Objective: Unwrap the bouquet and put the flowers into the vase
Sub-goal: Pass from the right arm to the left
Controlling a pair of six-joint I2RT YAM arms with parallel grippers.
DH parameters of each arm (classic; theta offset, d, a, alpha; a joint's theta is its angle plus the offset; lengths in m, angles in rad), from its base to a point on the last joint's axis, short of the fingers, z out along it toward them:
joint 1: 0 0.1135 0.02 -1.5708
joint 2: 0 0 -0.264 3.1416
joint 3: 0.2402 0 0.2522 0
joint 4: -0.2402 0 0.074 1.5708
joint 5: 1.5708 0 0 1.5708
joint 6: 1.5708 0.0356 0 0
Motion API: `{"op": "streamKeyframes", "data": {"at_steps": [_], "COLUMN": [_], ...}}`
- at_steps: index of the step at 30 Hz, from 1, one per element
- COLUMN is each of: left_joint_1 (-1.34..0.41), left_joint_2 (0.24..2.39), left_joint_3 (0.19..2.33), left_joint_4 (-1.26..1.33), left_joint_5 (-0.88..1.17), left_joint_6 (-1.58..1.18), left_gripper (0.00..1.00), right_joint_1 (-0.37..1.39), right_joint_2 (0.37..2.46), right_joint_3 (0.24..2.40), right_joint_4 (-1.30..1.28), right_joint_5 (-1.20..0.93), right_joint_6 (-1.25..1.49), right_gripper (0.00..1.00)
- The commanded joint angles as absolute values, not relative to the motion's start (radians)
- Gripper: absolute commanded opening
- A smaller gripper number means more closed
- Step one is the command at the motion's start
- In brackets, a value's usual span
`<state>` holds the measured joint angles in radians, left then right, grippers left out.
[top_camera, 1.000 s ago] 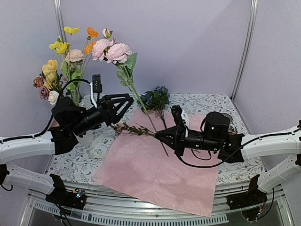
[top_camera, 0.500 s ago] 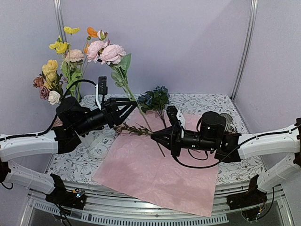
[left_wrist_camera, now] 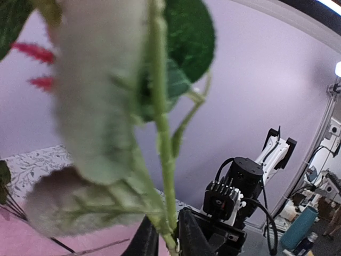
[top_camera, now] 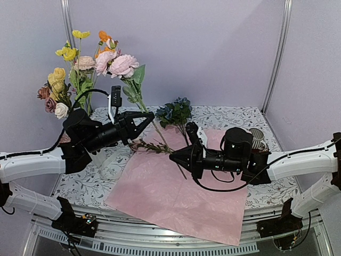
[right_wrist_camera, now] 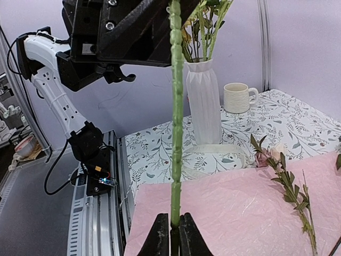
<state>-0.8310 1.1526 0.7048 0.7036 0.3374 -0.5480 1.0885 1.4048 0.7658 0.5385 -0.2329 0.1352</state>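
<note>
White-shelled arms (top_camera: pixel 29 165), black joints (top_camera: pixel 237 141) and jaws, looping black cables (top_camera: pixel 86 90), small silver screw heads (right_wrist_camera: pixel 109 25).

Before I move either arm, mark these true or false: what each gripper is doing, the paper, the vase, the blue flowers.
1. The right gripper is shut on the lower end of a green stem. True.
2. The left gripper hangs well clear of that stem. False: its fingers are shut on the same stem, higher up.
3. The pink paper is wrapped round a bundle. False: it lies spread flat on the table.
4. The vase has flowers in it. True.
5. The blue flowers lie at the far edge of the pink paper. True.
</note>
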Motion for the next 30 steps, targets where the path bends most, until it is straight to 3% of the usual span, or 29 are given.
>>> {"op": "streamKeyframes", "data": {"at_steps": [1, 5, 11, 23, 30], "left_joint_1": [-0.832, -0.831, -0.831, -0.829, -0.827], "left_joint_2": [1.150, 1.136, 1.097, 0.972, 0.909], "left_joint_3": [0.733, 0.735, 0.722, 0.728, 0.746], "left_joint_4": [0.707, 0.678, 0.638, 0.420, 0.280], "left_joint_5": [0.354, 0.343, 0.310, 0.165, 0.073], "left_joint_6": [-0.528, -0.512, -0.497, -0.402, -0.354], "left_gripper": [0.10, 0.00, 0.00, 0.00, 0.00], "right_joint_1": [1.096, 1.097, 1.097, 1.096, 1.093], "right_joint_2": [1.406, 1.396, 1.382, 1.308, 1.250], "right_joint_3": [0.798, 0.788, 0.775, 0.745, 0.725], "right_joint_4": [0.546, 0.546, 0.546, 0.508, 0.473], "right_joint_5": [-0.203, -0.182, -0.161, -0.013, 0.160], "right_joint_6": [0.129, 0.130, 0.130, 0.079, 0.009], "right_gripper": [0.14, 0.31, 0.45, 0.98, 0.99]}}
